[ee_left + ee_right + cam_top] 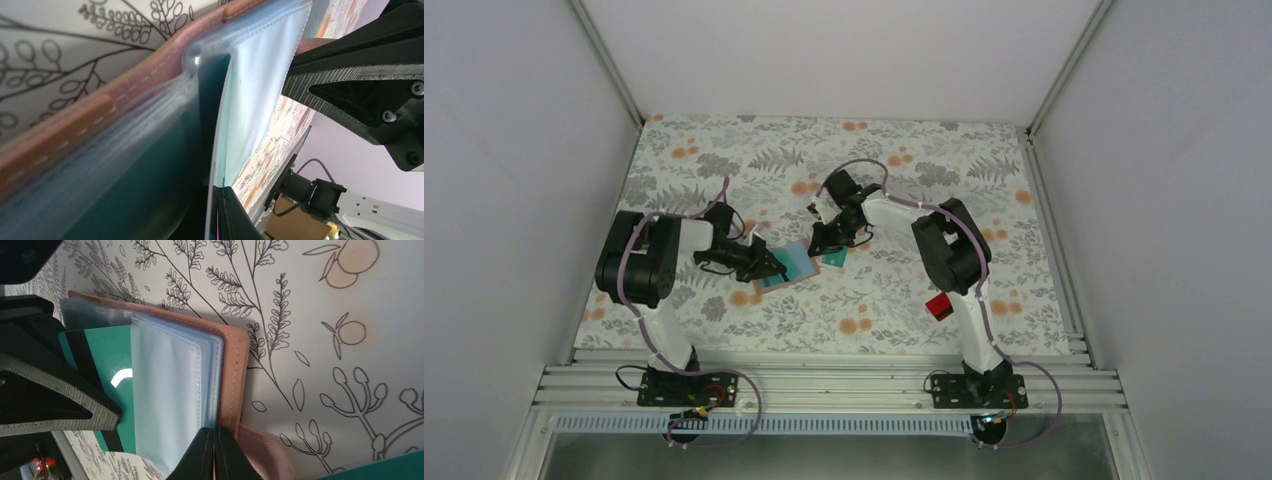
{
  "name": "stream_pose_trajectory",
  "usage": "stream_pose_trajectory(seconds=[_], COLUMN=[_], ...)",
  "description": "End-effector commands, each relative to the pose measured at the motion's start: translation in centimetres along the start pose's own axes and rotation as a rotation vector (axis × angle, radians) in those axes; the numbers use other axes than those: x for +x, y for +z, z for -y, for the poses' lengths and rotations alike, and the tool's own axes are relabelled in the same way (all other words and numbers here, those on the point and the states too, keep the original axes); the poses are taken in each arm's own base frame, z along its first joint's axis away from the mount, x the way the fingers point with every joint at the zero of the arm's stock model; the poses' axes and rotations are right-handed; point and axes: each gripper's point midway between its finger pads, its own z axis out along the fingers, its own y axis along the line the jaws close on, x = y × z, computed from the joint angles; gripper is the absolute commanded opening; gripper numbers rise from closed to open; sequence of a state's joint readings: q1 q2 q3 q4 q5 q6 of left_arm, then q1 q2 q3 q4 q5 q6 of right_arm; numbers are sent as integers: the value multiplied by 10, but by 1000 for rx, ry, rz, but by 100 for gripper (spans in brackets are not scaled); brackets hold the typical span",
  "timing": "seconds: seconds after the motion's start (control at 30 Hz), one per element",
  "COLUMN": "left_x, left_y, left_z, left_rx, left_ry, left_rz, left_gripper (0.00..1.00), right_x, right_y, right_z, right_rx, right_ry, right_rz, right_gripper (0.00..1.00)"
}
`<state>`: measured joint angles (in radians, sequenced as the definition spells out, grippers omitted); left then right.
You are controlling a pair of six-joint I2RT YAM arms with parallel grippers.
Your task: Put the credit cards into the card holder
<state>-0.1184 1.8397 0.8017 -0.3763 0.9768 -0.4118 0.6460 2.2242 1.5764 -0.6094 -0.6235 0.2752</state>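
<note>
Teal card (105, 357) (partway in) in card holder (235, 370)

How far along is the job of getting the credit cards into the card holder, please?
Done: one teal card looks partly slid into the open card holder. In hand: the left pincer grips the teal card partly in the holder; the closed right pincer is at its clear sleeves. Left: the red card and a loose teal card lie outside.

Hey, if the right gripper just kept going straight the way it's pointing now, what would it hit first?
Most likely the card holder. In the right wrist view, the shut right gripper points straight at its clear sleeves and tan edge, tips at or very near them. Depth is hard to judge.
</note>
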Motion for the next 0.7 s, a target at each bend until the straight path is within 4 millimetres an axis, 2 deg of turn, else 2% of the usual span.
stream_pose_trajectory(seconds=[0.0, 0.23, 0.33, 0.53, 0.67], left_x=[13, 4, -1, -6, -5], left_y=[10, 12, 10, -9, -18], left_z=[-35, -33, -32, -30, -28], left_rx=[-128, -149, -184, -302, -343], left_ry=[-70, -59, -43, -22, -13], left_rz=[-76, -101, -100, -36, -8], left_gripper=[2, 3, 9, 46, 63], right_x=[10, 8, 8, 5, 4], right_y=[15, 16, 16, 15, 16], right_z=[28, 26, 26, 25, 24], right_rx=[108, 99, 99, 94, 89], right_ry=[4, -3, -7, -17, -17], right_rz=[-34, -38, -41, -36, -38], right_gripper=[4, 4, 4, 4, 4])
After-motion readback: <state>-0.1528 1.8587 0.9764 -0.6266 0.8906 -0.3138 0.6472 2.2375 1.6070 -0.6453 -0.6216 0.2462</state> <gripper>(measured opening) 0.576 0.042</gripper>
